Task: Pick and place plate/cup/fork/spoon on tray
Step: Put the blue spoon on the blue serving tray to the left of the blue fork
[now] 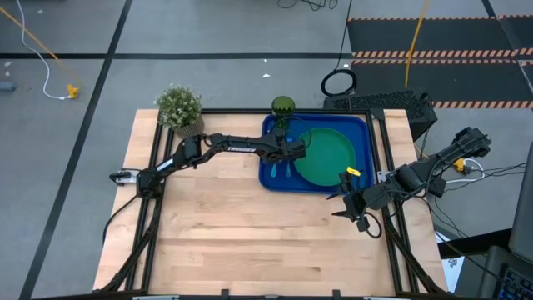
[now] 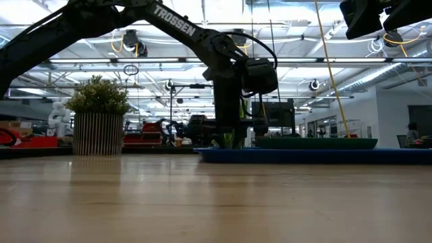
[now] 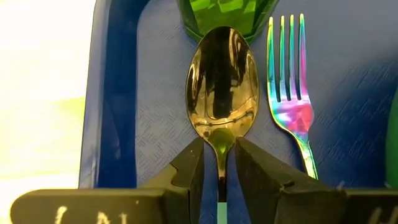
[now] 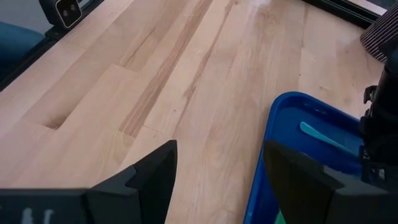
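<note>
**Spoon down on the tray, left side**

My left gripper is over the left part of the tray, fingers part open around the neck of the spoon, just under the bowl. The spoon lies flat or nearly flat on the tray floor, its tip right at the foot of the cup. The fork lies just beside it, parallel, tines pointing the same way. The plate sits in the middle of the tray, the cup at the tray's far left corner.

To do this well, I judge: lift straight up, no sideways drift, or I knock the fork or nudge the cup.

My right gripper waits off the tray's right near corner, fingers spread, holding nothing.

Hard to tell: whether the spoon's bowl truly rests on the tray or sits just above. Only part of its handle shows between my fingers. Cup is cut off in the wrist view. The low view shows only the tray edge and plate rim; cutlery is hidden there.
</note>
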`<action>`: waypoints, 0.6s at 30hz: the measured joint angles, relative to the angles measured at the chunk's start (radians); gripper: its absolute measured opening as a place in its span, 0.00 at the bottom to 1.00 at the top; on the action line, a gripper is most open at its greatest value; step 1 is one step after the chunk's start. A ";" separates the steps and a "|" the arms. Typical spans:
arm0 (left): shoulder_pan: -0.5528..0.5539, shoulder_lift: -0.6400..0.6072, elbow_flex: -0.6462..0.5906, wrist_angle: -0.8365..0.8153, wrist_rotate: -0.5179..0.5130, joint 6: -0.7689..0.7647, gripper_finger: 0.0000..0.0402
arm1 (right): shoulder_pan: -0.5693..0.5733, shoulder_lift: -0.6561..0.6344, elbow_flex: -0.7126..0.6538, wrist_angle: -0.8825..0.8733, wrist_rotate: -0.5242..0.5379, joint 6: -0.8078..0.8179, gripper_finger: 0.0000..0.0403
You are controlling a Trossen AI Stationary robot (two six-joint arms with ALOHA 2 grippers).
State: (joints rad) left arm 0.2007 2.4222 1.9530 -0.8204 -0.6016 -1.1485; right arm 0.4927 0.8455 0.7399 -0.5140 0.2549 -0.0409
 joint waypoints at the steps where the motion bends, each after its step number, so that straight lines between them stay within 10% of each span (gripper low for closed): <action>1: 0.000 0.000 0.000 -0.003 0.000 0.001 0.24 | 0.000 0.000 0.000 0.000 0.000 0.003 0.57; 18: 0.005 -0.002 0.001 -0.050 -0.006 0.017 0.24 | 0.000 0.000 0.000 0.000 -0.051 0.022 0.57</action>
State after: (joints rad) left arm 0.2056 2.4207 1.9541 -0.8704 -0.6077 -1.1320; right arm 0.4931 0.8455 0.7399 -0.5137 0.2039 -0.0189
